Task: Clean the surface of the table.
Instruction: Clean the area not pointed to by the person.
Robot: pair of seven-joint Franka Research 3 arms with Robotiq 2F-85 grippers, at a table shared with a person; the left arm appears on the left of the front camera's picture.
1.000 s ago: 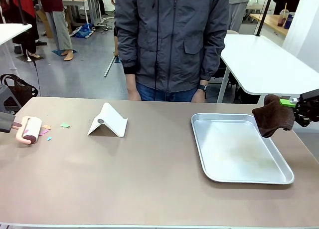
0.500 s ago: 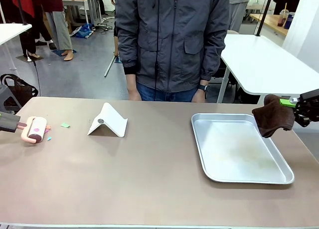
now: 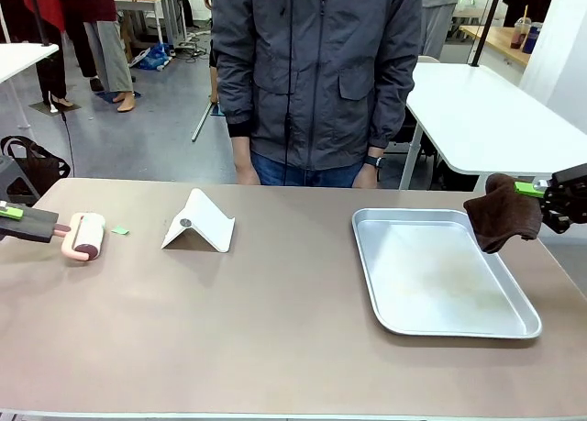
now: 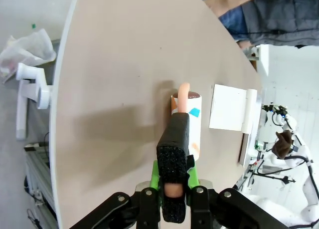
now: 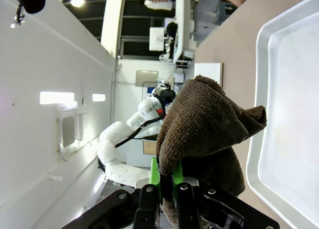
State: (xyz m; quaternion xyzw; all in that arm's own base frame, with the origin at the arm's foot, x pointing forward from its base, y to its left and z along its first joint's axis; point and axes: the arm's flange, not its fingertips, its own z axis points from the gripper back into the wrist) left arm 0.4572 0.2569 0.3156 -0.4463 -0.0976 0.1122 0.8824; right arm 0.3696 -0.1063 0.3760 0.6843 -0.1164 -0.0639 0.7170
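The beige-brown table [image 3: 275,334] carries a pink lint roller [image 3: 88,236] near its left end. My left gripper [image 3: 37,224] is shut on the roller's handle. In the left wrist view the gripper [image 4: 174,186] clamps the pink handle, and the roller [image 4: 192,120] lies on the table [image 4: 119,64] with coloured paper bits stuck to it. One green paper scrap [image 3: 120,229] lies just right of the roller. At the right edge my right gripper [image 3: 548,197] is shut on a brown cloth [image 3: 503,216] hanging above the table; the cloth [image 5: 204,129] droops over the gripper [image 5: 168,183].
A silver metal tray [image 3: 440,322] lies bare on the right half, partly under the cloth. A folded white stand [image 3: 199,222] sits left of centre. A person in a grey jacket [image 3: 316,63] stands at the far edge, hands down. White tables stand behind.
My left gripper has pushed the roller rightward over the paper scraps; the pink, orange and blue bits are gone from the table, one green scrap stays. The right arm and cloth have not moved.
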